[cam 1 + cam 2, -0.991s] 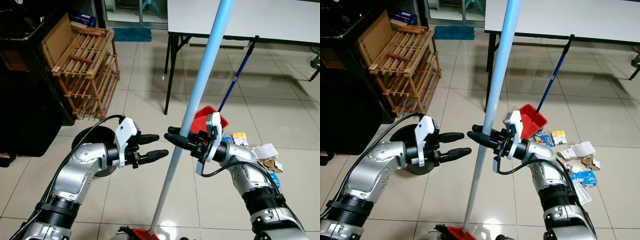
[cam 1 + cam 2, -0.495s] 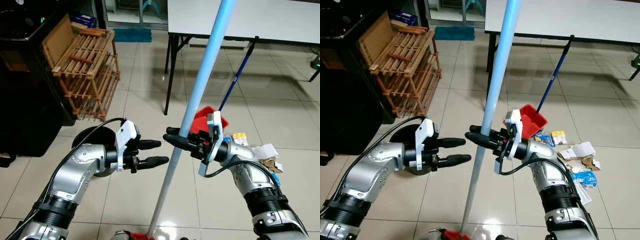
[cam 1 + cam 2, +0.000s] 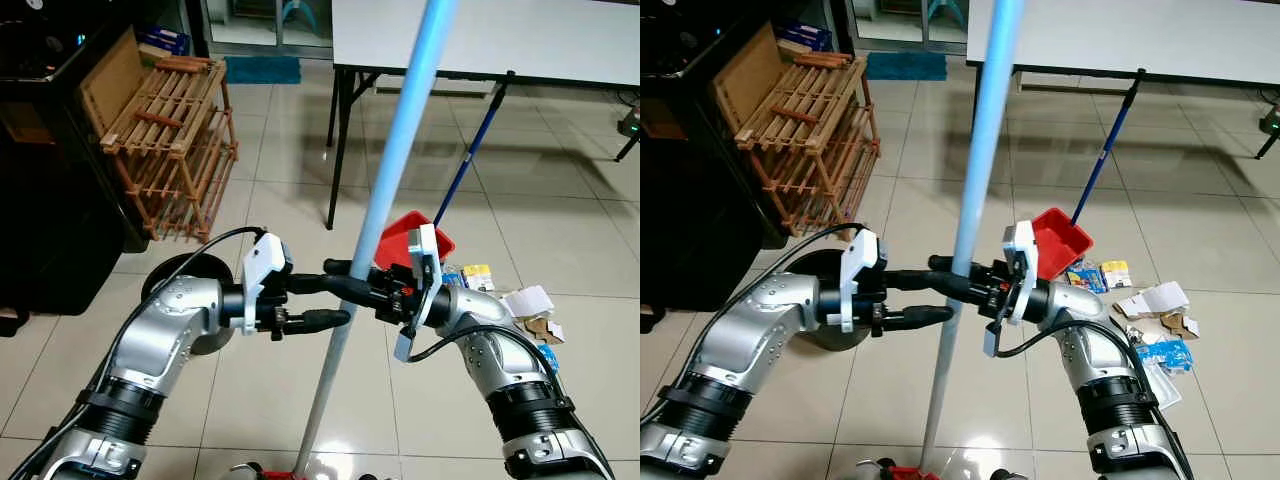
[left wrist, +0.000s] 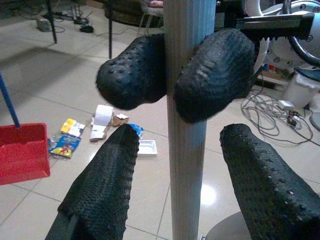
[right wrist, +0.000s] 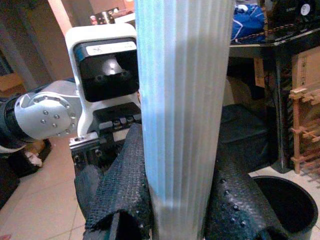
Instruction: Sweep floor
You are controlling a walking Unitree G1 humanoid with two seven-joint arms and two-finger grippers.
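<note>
A light-blue broom pole [image 3: 385, 190] rises slantwise in front of me, its red head [image 3: 272, 470] at the bottom edge. My right gripper [image 3: 336, 275] is shut on the pole, which is clamped between its fingers [image 5: 125, 190]. My left gripper [image 3: 338, 300] is open just below, one finger [image 4: 102, 185] on each side of the pole [image 4: 186, 150] without pressing it. On the tiles to the right lie a red dustpan [image 3: 412, 236] with a blue handle [image 3: 476, 140], and litter: snack packets [image 3: 470, 278], white paper [image 3: 530, 300] and cardboard bits [image 3: 546, 330].
A wooden slatted rack [image 3: 170, 140] leans by a black cabinet [image 3: 50, 210] on the left. A white table [image 3: 500, 35] on black legs [image 3: 335, 150] stands ahead. A black round bin [image 3: 180, 278] sits behind my left arm. Open tiles lie between.
My left gripper has moved right until its fingers straddle the pole just under the right gripper. The right gripper has kept its hold, and the pole has shifted slightly left.
</note>
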